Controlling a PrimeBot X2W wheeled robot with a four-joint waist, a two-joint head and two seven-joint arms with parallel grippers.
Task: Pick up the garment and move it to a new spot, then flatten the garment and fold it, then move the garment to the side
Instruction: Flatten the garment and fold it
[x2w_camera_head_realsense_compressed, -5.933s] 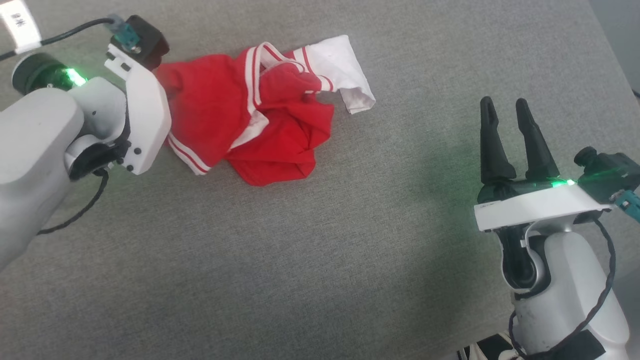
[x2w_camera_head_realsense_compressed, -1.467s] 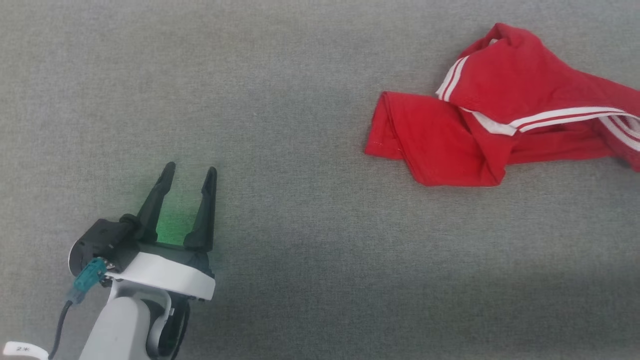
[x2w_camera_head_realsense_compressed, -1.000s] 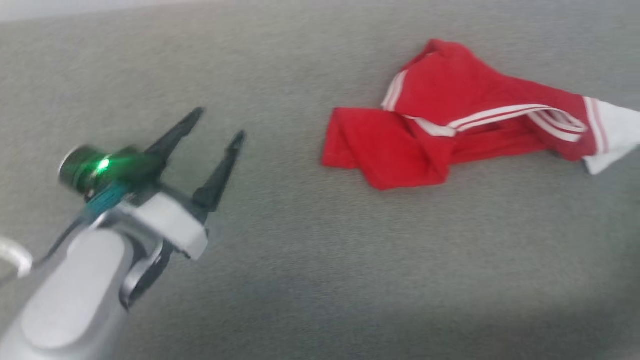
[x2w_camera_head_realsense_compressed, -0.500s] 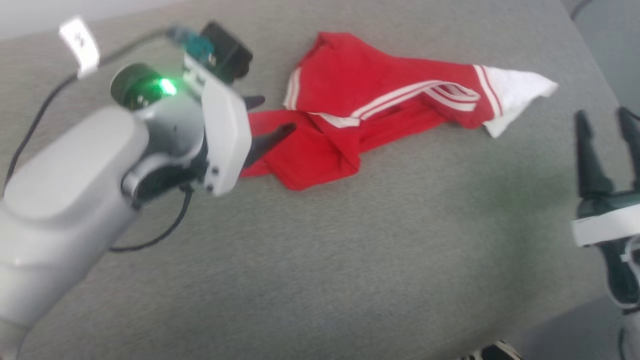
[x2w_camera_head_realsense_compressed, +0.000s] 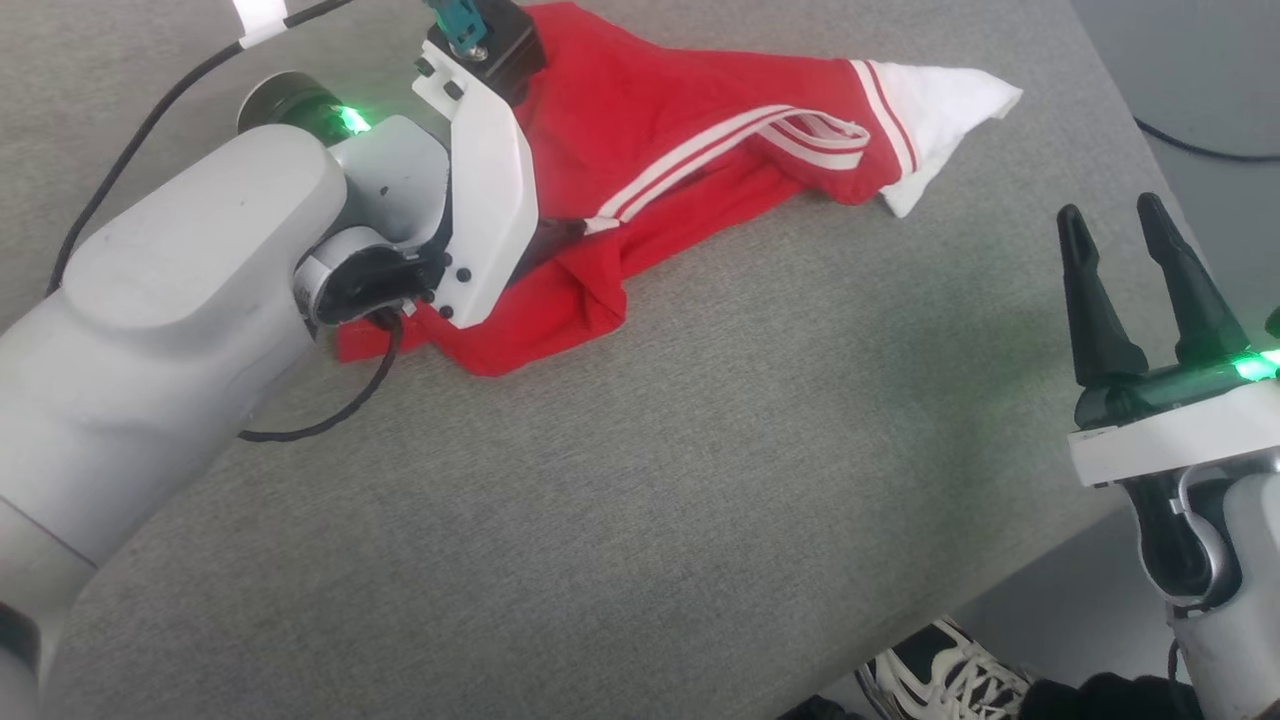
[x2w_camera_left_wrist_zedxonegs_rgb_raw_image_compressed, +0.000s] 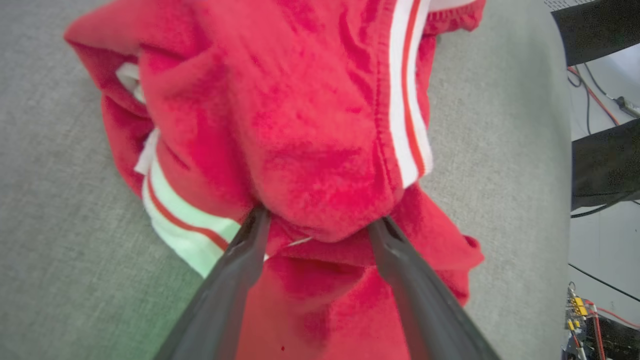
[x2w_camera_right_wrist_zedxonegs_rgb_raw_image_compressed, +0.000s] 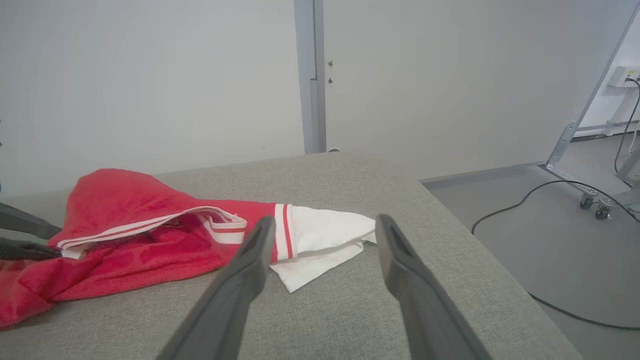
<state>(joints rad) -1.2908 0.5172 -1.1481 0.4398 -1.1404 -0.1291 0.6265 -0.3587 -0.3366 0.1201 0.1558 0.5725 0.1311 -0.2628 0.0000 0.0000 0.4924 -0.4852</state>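
The garment (x2w_camera_head_realsense_compressed: 680, 130), a red T-shirt with white stripe bands and a white sleeve end (x2w_camera_head_realsense_compressed: 945, 95), lies crumpled at the far middle of the grey table (x2w_camera_head_realsense_compressed: 640, 480). My left wrist (x2w_camera_head_realsense_compressed: 480, 190) hangs over its left part and hides all but one finger there. In the left wrist view my left gripper (x2w_camera_left_wrist_zedxonegs_rgb_raw_image_compressed: 318, 220) is open, its tips pushed under a raised fold of the garment (x2w_camera_left_wrist_zedxonegs_rgb_raw_image_compressed: 310, 125) that bulges between them. My right gripper (x2w_camera_head_realsense_compressed: 1110, 215) stands open near the table's right edge, apart from the cloth. The right wrist view has the garment (x2w_camera_right_wrist_zedxonegs_rgb_raw_image_compressed: 130, 200) ahead and left of the right gripper (x2w_camera_right_wrist_zedxonegs_rgb_raw_image_compressed: 325, 222).
The table's right edge (x2w_camera_head_realsense_compressed: 1080, 110) drops to a grey floor with a black cable (x2w_camera_right_wrist_zedxonegs_rgb_raw_image_compressed: 525, 195). A person's shoe (x2w_camera_head_realsense_compressed: 950, 670) shows below the near edge. A pale wall (x2w_camera_right_wrist_zedxonegs_rgb_raw_image_compressed: 200, 75) stands behind the table. Bare grey tabletop lies in front of the garment.
The head camera has swung, so the whole picture shifted. My left gripper has gone from bare table onto the garment's left part, fingers now into the cloth. The right gripper has come into view.
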